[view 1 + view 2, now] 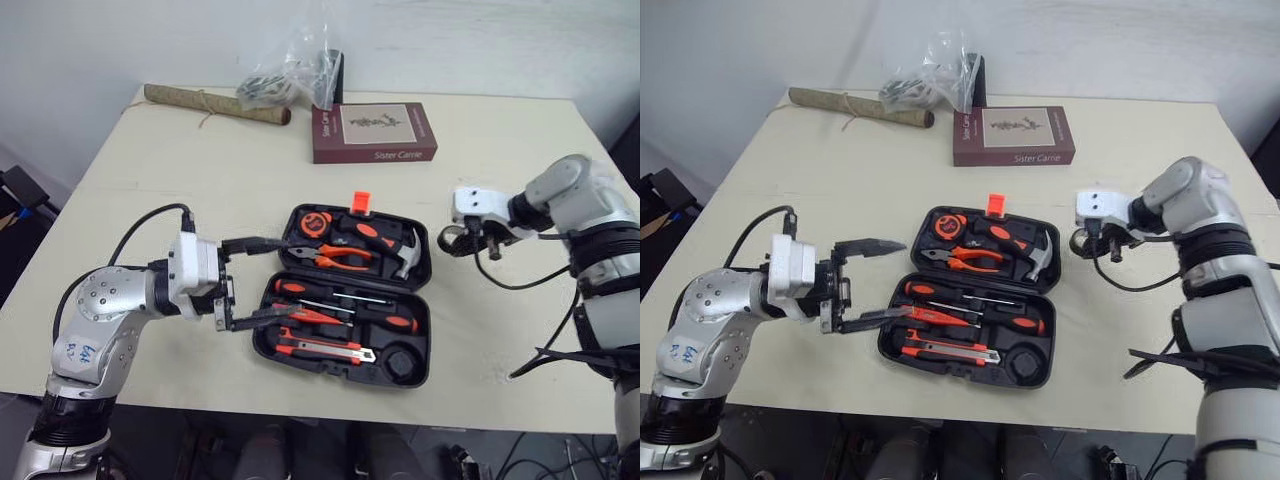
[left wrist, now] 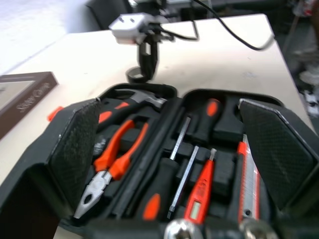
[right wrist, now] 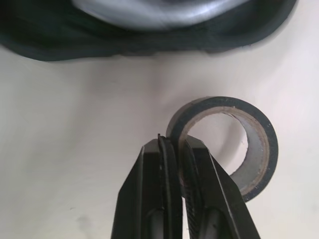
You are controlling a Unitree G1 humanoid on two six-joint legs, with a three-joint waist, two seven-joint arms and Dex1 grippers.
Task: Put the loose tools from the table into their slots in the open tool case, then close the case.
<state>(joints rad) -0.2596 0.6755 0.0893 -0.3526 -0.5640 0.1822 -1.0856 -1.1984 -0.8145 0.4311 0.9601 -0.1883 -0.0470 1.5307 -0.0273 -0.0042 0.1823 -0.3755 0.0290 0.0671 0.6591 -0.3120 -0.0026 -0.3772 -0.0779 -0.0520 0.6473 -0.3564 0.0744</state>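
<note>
The black tool case (image 1: 427,300) lies open in the middle of the table. It holds orange-handled pliers (image 1: 335,258), a hammer (image 1: 405,250), screwdrivers (image 1: 340,300) and a utility knife (image 1: 325,348). A round slot (image 1: 403,362) at its near right corner is vacant. My left gripper (image 1: 290,278) is open at the case's left edge, its fingers (image 2: 77,144) spread over the left ends of the tools. Just right of the case, my right gripper (image 3: 175,144) is shut on the wall of a black tape roll (image 3: 259,144), low over the table (image 1: 452,240).
A dark red book (image 1: 372,132) lies behind the case. Further back are a clear plastic bag (image 1: 290,75) and a rolled brown mat (image 1: 215,103). Black cables hang from both arms. Bare table stretches left and right of the case.
</note>
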